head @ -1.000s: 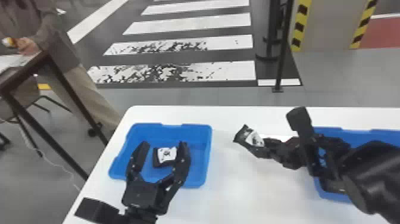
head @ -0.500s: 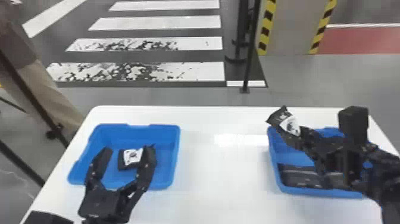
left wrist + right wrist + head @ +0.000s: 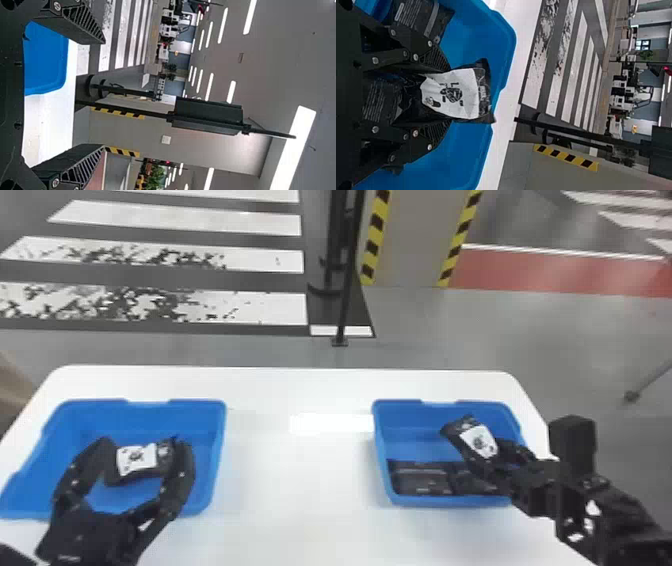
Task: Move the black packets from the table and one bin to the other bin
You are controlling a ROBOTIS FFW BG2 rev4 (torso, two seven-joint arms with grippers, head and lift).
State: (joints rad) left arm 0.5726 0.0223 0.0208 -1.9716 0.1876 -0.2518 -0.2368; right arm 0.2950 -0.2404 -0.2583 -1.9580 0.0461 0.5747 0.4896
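Over the right blue bin [image 3: 382, 455], my right gripper [image 3: 500, 457] is opening around a black packet [image 3: 479, 440] with a white label. The right wrist view has this packet [image 3: 451, 94] between the fingers of the right gripper [image 3: 445, 95]. Black packets [image 3: 422, 480] lie along the near side of that bin. My left gripper [image 3: 142, 460] stands open above the left blue bin [image 3: 217, 460], where another white-labelled black packet [image 3: 135, 460] appears between its fingers. In the left wrist view the left gripper [image 3: 104, 94] has its fingers wide apart with nothing held.
The white table [image 3: 300, 490] stretches between the two bins. Past its far edge, a thin black pole [image 3: 345, 290] stands on the floor near a pillar [image 3: 415, 240] with yellow-black stripes.
My right gripper, with its packet, has moved right from above the table to over the right bin. The head view has shifted rightward, and the left gripper remains open by the left bin.
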